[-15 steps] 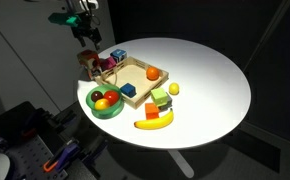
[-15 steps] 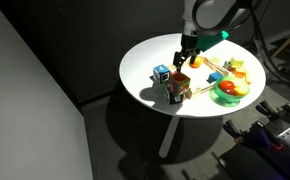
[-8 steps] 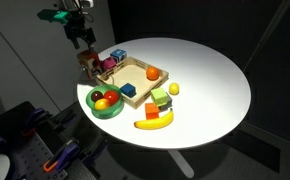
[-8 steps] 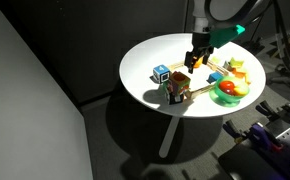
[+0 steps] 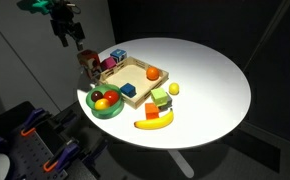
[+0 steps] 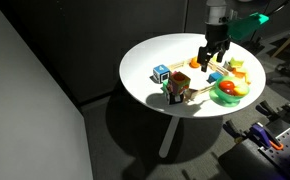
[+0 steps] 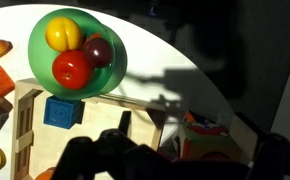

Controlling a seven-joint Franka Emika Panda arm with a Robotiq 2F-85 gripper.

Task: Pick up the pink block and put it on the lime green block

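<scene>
Fig. The hand hangs raised over the tabletop, fingers spread and empty. The pink block lies below it, well apart, at the corner of the wooden tray. The lime green block stands near the banana (any lettering is too small to read).

We've got open room across the white table on the side away from the wooden tray. Crowding the other side: tray, green bowl just beside it, banana, cubes. Our gripper hangs in free air above.
</scene>
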